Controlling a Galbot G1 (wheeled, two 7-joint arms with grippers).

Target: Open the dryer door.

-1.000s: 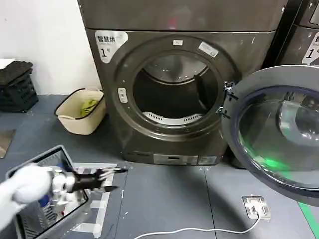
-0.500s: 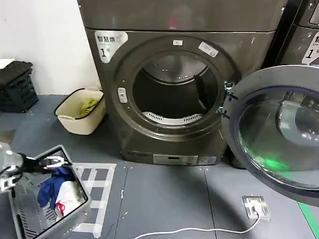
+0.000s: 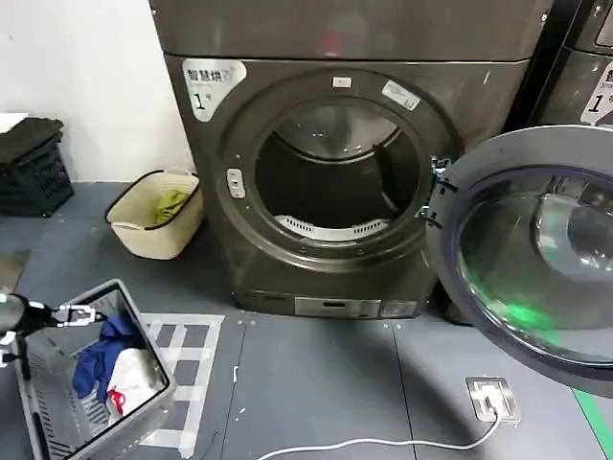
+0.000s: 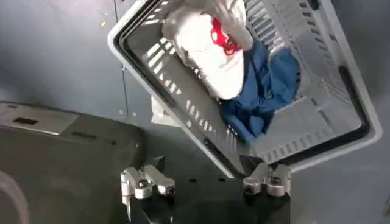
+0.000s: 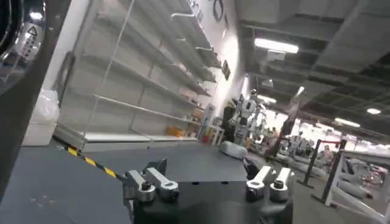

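Standing wide open, the large round dryer door with chrome rim and dark tinted glass (image 3: 536, 259) hangs from hinges on the right side of the big dark grey-brown front-loading dryer (image 3: 335, 172), whose round drum opening is fully exposed beside a white "1" sticker (image 3: 203, 86). At the lower left of the head view, the left gripper (image 3: 84, 314) hovers with its fingers spread and empty over the rim of a grey slatted plastic laundry basket (image 4: 341, 73) holding blue and white clothes (image 4: 244, 67). The right gripper (image 5: 207, 181), likewise spread and empty, faces a hall of shelving.
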